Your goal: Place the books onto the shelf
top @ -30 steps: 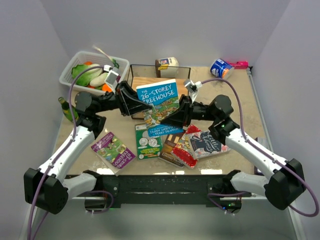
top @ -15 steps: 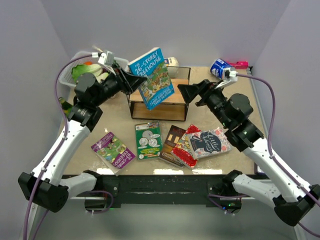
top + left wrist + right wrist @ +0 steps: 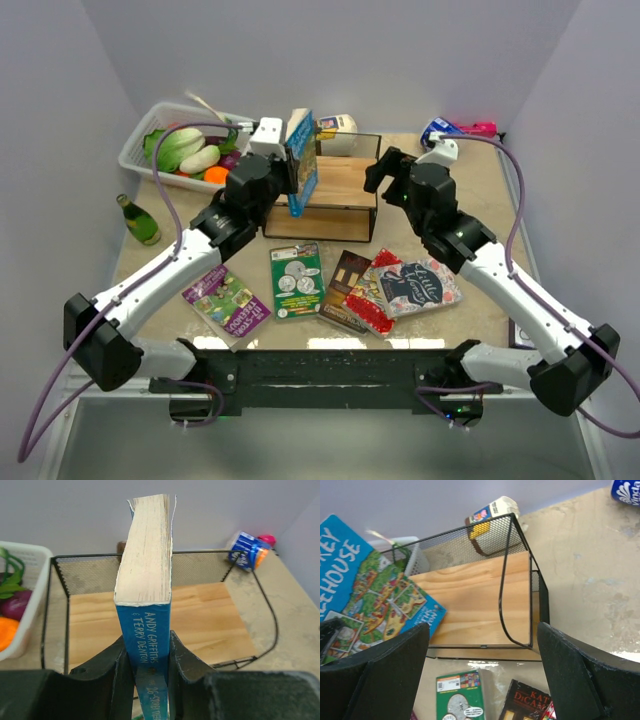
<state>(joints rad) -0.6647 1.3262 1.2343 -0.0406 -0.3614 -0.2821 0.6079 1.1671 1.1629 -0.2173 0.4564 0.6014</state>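
Top external: left gripper [image 3: 291,188] clamped on the blue book [image 3: 301,160], which is held upright and edge-on over the left part of the shelf [image 3: 335,190]. Right gripper [image 3: 384,176] spread wide, empty, at the shelf's right end. Green book [image 3: 297,281] and four more lie flat on the table [image 3: 470,205].
Left wrist: fingers [image 3: 119,666] pinch the blue spine, page edges up.
Right wrist: fingers [image 3: 395,665] wide apart, nothing between.
Change: a second ago both grippers held the book cover-up before the shelf; the right has since let go

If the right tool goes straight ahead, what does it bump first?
Probably the shelf: the right tool is open and points at its wooden board, though depth is hard to judge.
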